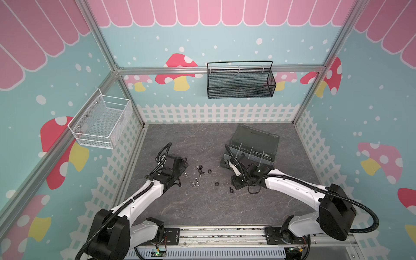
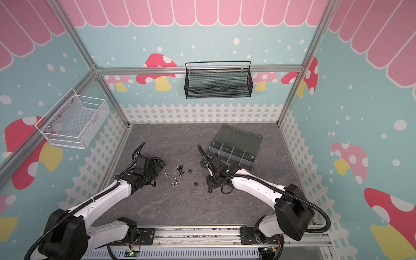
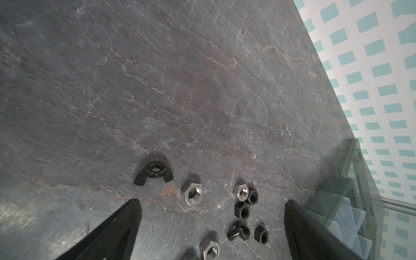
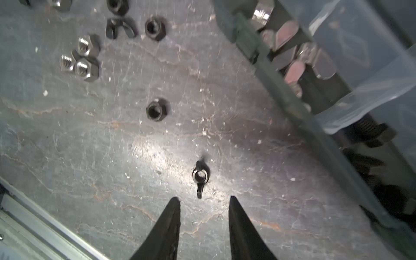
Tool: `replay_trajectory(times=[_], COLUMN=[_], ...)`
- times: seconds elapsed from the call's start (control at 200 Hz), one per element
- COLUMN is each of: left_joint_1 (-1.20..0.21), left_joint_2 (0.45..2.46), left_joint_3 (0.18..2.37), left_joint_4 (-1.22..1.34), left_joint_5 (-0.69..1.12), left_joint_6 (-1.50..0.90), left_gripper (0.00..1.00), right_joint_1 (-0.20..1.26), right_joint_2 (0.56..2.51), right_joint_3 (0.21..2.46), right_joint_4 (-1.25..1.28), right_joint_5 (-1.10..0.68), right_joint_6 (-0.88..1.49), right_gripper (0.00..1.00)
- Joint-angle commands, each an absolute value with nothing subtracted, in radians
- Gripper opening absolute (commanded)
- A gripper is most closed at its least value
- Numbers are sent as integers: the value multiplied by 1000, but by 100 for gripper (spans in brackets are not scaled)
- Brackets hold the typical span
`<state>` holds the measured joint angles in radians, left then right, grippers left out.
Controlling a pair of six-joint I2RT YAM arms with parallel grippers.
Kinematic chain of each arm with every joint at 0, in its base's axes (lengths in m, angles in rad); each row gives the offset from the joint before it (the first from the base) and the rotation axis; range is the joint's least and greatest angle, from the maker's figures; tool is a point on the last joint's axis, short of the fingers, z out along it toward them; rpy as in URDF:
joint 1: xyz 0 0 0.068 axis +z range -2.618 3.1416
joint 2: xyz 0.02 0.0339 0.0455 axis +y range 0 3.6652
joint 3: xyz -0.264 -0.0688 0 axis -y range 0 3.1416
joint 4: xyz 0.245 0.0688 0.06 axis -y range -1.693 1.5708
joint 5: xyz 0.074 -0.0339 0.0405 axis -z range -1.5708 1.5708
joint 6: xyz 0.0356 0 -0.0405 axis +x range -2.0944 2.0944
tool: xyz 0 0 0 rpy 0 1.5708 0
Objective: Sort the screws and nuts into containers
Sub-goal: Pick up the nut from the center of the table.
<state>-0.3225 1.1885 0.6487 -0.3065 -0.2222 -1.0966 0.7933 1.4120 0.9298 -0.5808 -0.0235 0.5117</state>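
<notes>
The left gripper (image 3: 211,202) gapes wide and the right gripper (image 4: 204,197) stands part-open, both empty, over nuts (image 3: 193,194) strewn across the middle of the tabletop (image 1: 202,209), the box (image 1: 255,140) lying toward its far-right corner.

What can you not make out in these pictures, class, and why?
- Box, both top views: nearest cells partly hidden by the right arm.
- Box contents, right wrist view: blurred, cut off by the edge.
- Loose nuts, top views: too small to tell types.
</notes>
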Motion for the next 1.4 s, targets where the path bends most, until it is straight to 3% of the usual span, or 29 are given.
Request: replay_trajectory(times=[0.0, 0.42, 1.056, 1.396], left_joint_1=[-318, -318, -287, -276], left_joint_2=[1201, 1244, 1204, 1206], left_joint_3=[674, 680, 643, 637], left_joint_4=[-275, -250, -256, -250], left_joint_5=[-206, -167, -175, -169], left_joint_6=[-1117, -1135, -1123, -1121], left_gripper=[100, 100, 100, 100], right_joint_1=[807, 822, 824, 823], right_joint_2=[1374, 1407, 1592, 1620], right_joint_3=[884, 817, 913, 914], right_joint_4=[-627, -585, -546, -545], right_joint_5=[-62, -128, -91, -67], right_joint_6=[563, 543, 497, 496], right_gripper=[39, 41, 28, 3])
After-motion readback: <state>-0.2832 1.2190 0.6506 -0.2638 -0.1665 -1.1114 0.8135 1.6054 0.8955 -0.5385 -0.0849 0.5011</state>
